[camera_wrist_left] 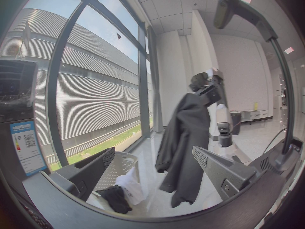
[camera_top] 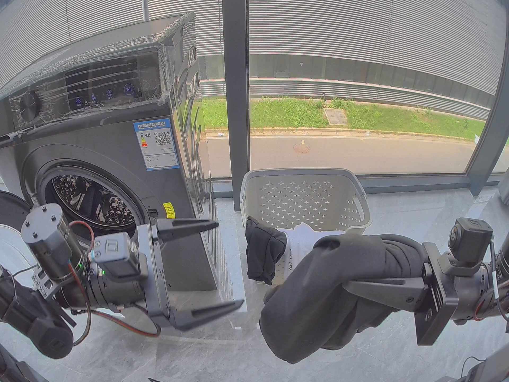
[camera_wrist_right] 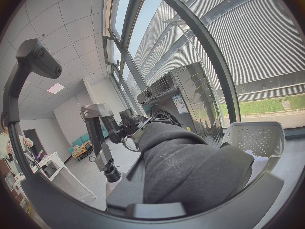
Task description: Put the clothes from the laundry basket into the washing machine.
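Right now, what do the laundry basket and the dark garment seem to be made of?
The laundry basket: pale grey moulded plastic, matt, apparently; star-shaped holes pierce its rigid walls. The dark garment: soft cloth, likely knit or fleece; it drapes in folds and carries lint specks.

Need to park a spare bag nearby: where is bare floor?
Bare floor lies right of the laundry basket; a narrow strip runs between basket and washing machine. Crowded in front: left claw, right claw holding the dark garment.
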Tool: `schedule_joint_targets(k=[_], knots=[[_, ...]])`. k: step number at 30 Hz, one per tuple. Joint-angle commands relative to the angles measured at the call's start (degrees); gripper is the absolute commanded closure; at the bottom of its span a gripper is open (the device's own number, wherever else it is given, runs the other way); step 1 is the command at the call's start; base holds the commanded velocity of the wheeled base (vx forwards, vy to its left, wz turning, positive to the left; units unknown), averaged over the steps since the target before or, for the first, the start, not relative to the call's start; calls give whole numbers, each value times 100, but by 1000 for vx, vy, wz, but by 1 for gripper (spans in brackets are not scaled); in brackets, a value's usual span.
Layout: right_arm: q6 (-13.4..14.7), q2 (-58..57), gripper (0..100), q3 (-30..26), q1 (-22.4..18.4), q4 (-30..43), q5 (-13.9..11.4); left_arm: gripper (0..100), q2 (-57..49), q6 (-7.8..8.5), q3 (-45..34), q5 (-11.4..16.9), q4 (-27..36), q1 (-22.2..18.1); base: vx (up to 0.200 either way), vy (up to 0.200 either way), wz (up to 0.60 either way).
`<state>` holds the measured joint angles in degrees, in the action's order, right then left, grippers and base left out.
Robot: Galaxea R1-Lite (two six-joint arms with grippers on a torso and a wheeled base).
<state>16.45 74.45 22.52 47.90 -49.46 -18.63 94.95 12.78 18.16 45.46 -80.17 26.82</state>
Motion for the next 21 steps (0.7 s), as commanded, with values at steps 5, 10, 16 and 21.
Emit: schedule_joint_targets(k=[5,10,16,21], knots=[[-1,544,100,587,-8,-3,-18,0,-38,32,-419,51,-25,544,0,0,0],[-1,553,100,684,62,-3,-9,0,278,32,-375,42,-52,544,0,0,0],[-1,632,100,798,308,-3,-9,0,612,32,12,33,-43,605,0,0,0],[8,747,100,965,501,-3,-9,0,814,23,73,-2,-52,684,0,0,0]])
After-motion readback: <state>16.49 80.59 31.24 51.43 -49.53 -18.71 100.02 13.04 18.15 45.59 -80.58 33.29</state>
